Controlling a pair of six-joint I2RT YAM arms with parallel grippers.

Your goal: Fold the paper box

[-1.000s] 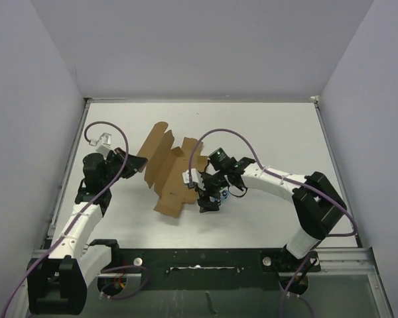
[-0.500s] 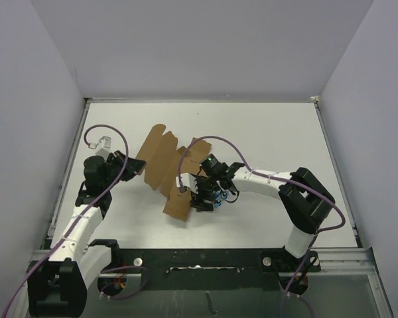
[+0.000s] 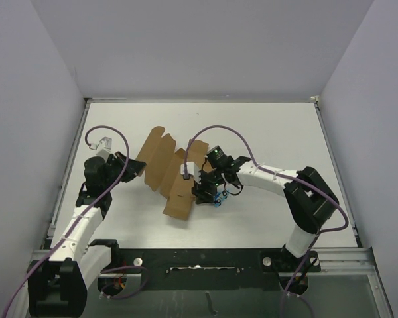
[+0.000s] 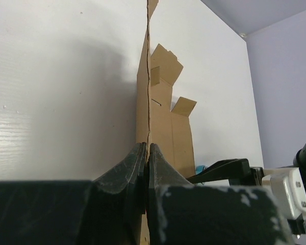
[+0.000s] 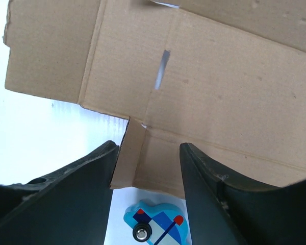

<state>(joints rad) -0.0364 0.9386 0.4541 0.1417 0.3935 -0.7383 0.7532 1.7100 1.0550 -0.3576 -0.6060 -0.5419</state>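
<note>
The brown paper box (image 3: 167, 173), a cut cardboard sheet with flaps and a thin slot, sits mid-frame on the white surface (image 3: 272, 132). The left fingers (image 4: 140, 171) pinch its left edge. The right fingers (image 3: 202, 192) are partly open at its right edge, by a blue toy car (image 5: 155, 227).

The box (image 5: 209, 97) is matt brown cardboard, finely ribbed. My fingers (image 4: 120, 176) are black plastic, scuffed grey. The worktop (image 4: 51, 76) is smooth white; the toy (image 5: 160, 227) glossy blue plastic.
</note>
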